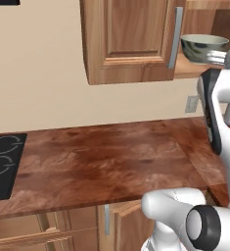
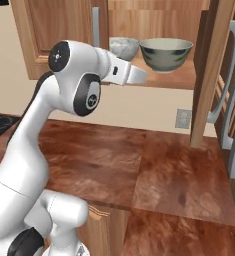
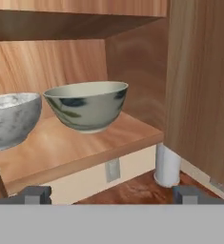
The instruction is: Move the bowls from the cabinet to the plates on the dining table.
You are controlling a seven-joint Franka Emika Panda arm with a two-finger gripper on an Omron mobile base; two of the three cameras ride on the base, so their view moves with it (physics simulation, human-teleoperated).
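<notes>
Two bowls stand side by side on the open cabinet's shelf point(image 3: 85, 147). The grey-green bowl point(image 3: 87, 105) with dark markings and a cream inside is straight ahead of my gripper point(image 3: 112, 195). The pale speckled bowl point(image 3: 11, 119) is to its left. My gripper is open, its tips wide apart with nothing between them, and it hangs short of the shelf edge, a little below the bowls. From the right base view the grey-green bowl point(image 2: 166, 54) and the pale bowl point(image 2: 123, 47) sit just beyond my hand. The plates and the dining table are out of view.
The cabinet's open door point(image 2: 211, 70) stands out on the right, close to my hand. A closed neighbouring door point(image 1: 131, 34) with a grey bar handle is to the left. Below runs a wooden counter point(image 1: 111, 162) with a black stovetop point(image 1: 4, 164). A wall outlet point(image 2: 183, 118) sits under the shelf.
</notes>
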